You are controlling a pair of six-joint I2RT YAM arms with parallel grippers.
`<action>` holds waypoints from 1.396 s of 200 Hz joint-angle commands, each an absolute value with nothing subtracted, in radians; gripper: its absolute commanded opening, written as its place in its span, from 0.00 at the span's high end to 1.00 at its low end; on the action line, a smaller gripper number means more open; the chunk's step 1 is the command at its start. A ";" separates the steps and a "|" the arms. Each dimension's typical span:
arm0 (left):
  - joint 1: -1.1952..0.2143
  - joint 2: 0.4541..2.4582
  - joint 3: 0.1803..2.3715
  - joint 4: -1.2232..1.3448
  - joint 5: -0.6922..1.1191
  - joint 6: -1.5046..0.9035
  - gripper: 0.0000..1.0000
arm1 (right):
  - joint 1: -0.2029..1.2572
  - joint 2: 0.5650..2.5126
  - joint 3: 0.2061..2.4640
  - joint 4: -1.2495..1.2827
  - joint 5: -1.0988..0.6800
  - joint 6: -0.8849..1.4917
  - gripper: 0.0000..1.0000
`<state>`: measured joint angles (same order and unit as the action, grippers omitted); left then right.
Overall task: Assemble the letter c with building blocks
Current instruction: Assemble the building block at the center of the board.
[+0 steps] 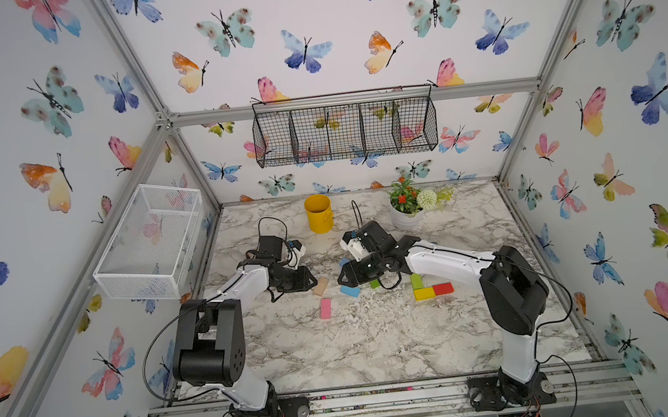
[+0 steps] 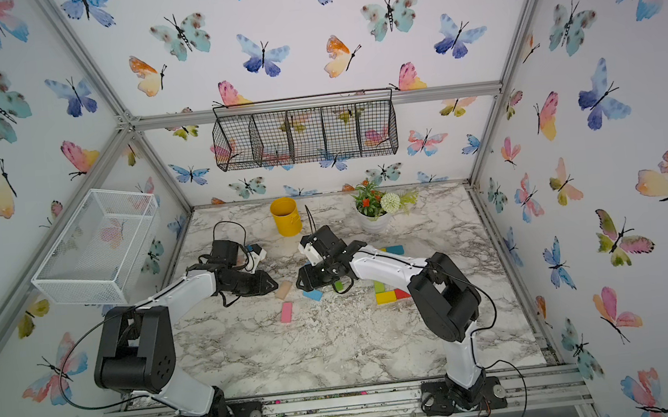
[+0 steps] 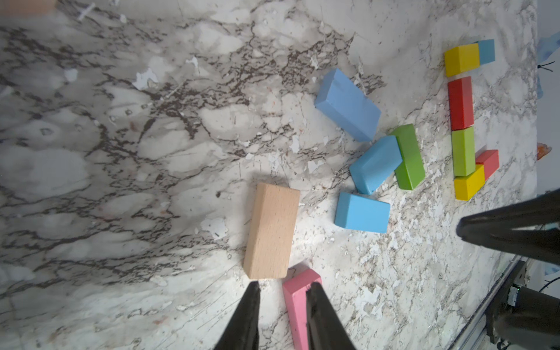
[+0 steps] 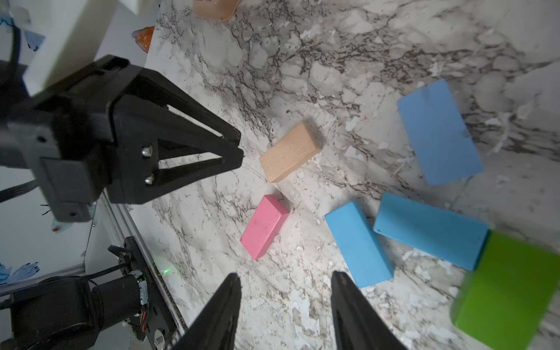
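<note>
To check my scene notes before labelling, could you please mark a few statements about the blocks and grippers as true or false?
The pink block lies loose on the table: true.
The tan block stands on end: false; it lies flat on the marble.
The yellow cup stands upright: true.
The right gripper holds a block: false; its jaws are open and empty.
</note>
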<state>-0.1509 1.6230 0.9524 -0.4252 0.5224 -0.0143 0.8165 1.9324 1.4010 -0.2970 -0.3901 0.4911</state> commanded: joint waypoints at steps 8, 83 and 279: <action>-0.155 1.688 0.946 -0.430 0.535 -0.015 0.71 | 0.810 1.976 1.430 -0.224 -0.397 0.594 0.56; -0.162 1.735 0.962 -0.407 0.474 -0.040 0.66 | 0.810 2.031 1.434 -0.170 -0.429 0.675 0.59; -0.215 1.572 0.909 -0.399 0.384 -0.073 0.69 | 0.810 2.215 1.703 -0.374 -0.368 0.398 0.72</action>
<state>-0.2180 1.6466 0.9417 -0.4004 0.4335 -0.0563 0.8169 2.1750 1.6466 -0.2958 -0.3904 0.4889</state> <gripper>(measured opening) 0.320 0.307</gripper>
